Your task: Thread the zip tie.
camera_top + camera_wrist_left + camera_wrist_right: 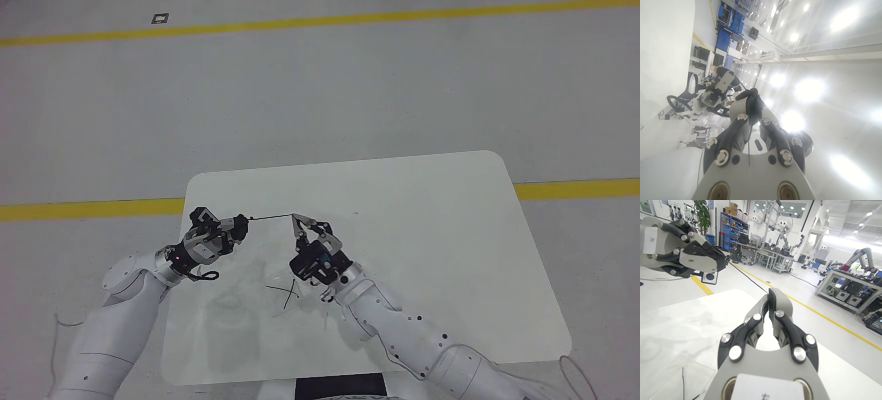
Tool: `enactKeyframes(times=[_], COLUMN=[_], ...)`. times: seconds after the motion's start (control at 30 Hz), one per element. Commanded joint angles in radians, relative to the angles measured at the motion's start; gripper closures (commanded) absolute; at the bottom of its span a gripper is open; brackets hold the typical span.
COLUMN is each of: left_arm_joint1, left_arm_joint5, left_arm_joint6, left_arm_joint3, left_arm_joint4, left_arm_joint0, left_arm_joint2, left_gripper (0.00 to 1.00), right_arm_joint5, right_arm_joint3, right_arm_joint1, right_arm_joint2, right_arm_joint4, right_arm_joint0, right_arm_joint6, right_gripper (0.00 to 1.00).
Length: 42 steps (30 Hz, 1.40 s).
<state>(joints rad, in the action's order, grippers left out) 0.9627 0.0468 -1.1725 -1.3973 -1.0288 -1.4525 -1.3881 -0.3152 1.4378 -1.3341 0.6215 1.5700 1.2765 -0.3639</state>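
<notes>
A thin black zip tie is stretched level above the white table between my two grippers. My left gripper is shut on one end of it. In the left wrist view the zip tie runs down from the closed left gripper across the palm. My right gripper is shut on the other end. In the right wrist view the zip tie runs from the right gripper to the left gripper. The right gripper is also in the left wrist view, farther off.
A clear flat tray lies on the table under the grippers, with loose zip ties crossed on it. The table's right half is bare. A yellow floor line runs past the table's far side.
</notes>
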Motion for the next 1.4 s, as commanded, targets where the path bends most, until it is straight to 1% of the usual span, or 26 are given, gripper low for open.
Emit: enactKeyframes(times=[0.0,0.37,0.5,0.6,0.67,0.73,0.8,0.83,0.87,0.9,1.27,1.33,1.37], left_arm_joint1=[0.0,0.0,0.0,0.0,0.0,0.0,0.0,0.0,0.0,0.0,0.0,0.0,0.0], left_arm_joint5=[0.0,0.0,0.0,0.0,0.0,0.0,0.0,0.0,0.0,0.0,0.0,0.0,0.0], left_arm_joint6=[0.0,0.0,0.0,0.0,0.0,0.0,0.0,0.0,0.0,0.0,0.0,0.0,0.0], left_arm_joint3=[0.0,0.0,0.0,0.0,0.0,0.0,0.0,0.0,0.0,0.0,0.0,0.0,0.0], left_arm_joint4=[0.0,0.0,0.0,0.0,0.0,0.0,0.0,0.0,0.0,0.0,0.0,0.0,0.0], left_arm_joint0=[0.0,0.0,0.0,0.0,0.0,0.0,0.0,0.0,0.0,0.0,0.0,0.0,0.0], left_arm_joint2=[0.0,0.0,0.0,0.0,0.0,0.0,0.0,0.0,0.0,0.0,0.0,0.0,0.0], left_gripper=[1.0,1.0,1.0,1.0,1.0,1.0,1.0,1.0,1.0,1.0,1.0,1.0,1.0], right_arm_joint5=[0.001,-0.001,-0.006,0.001,0.013,0.042,0.107,0.162,0.259,0.259,0.259,0.26,0.269], right_arm_joint3=[0.0,0.002,0.007,0.022,0.033,0.044,0.057,0.067,0.076,0.076,0.076,0.079,0.083], right_arm_joint1=[0.001,0.004,0.01,0.016,0.023,0.028,0.037,0.041,0.047,0.047,0.047,0.048,0.049], right_arm_joint2=[0.001,0.01,0.027,0.054,0.077,0.095,0.12,0.127,0.138,0.138,0.138,0.148,0.157], right_arm_joint4=[0.0,0.0,0.0,0.0,0.0,-0.004,-0.011,-0.026,-0.068,-0.068,-0.068,-0.08,-0.089], right_arm_joint0=[0.002,0.01,0.022,0.044,0.062,0.077,0.091,0.096,0.101,0.101,0.101,0.104,0.107], right_arm_joint6=[-0.001,-0.005,-0.008,-0.017,-0.025,-0.03,-0.025,-0.021,-0.018,-0.018,-0.018,-0.014,-0.014], right_gripper=[1.0,1.0,1.0,1.0,1.0,1.0,1.0,0.9,0.51,0.0,0.0,0.0,0.0])
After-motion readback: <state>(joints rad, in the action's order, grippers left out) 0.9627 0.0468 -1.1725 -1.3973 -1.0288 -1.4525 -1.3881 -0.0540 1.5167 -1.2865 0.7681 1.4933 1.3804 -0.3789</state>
